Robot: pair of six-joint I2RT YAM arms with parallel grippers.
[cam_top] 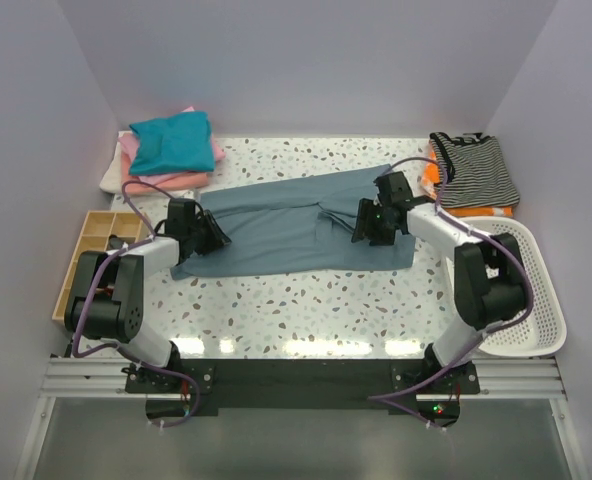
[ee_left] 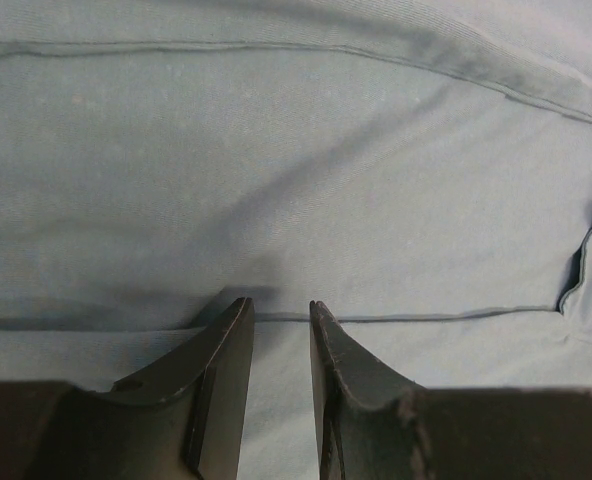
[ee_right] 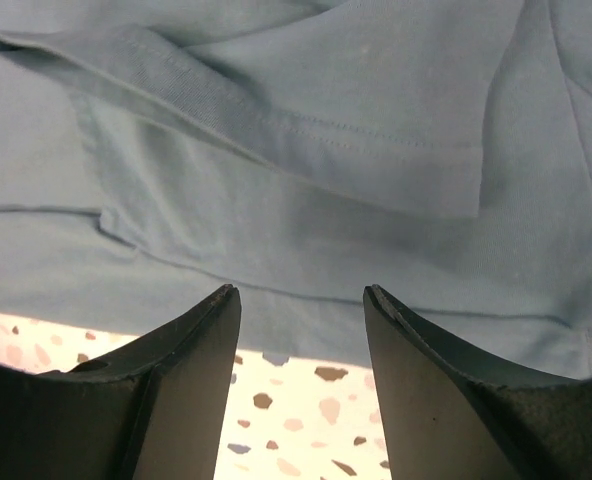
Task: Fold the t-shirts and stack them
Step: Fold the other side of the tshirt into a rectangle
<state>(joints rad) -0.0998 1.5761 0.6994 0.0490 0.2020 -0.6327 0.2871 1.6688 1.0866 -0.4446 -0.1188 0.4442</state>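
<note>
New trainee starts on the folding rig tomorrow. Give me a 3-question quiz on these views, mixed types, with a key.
1. Multiple choice: what colour is the top shirt at the far left?
A teal
B striped
C grey

2. True or false: the right gripper is shut on the blue shirt.

3. Short answer: name the white container at the near right.

Key
1. A
2. False: its jaws stand open with nothing between them.
3. The basket
</note>
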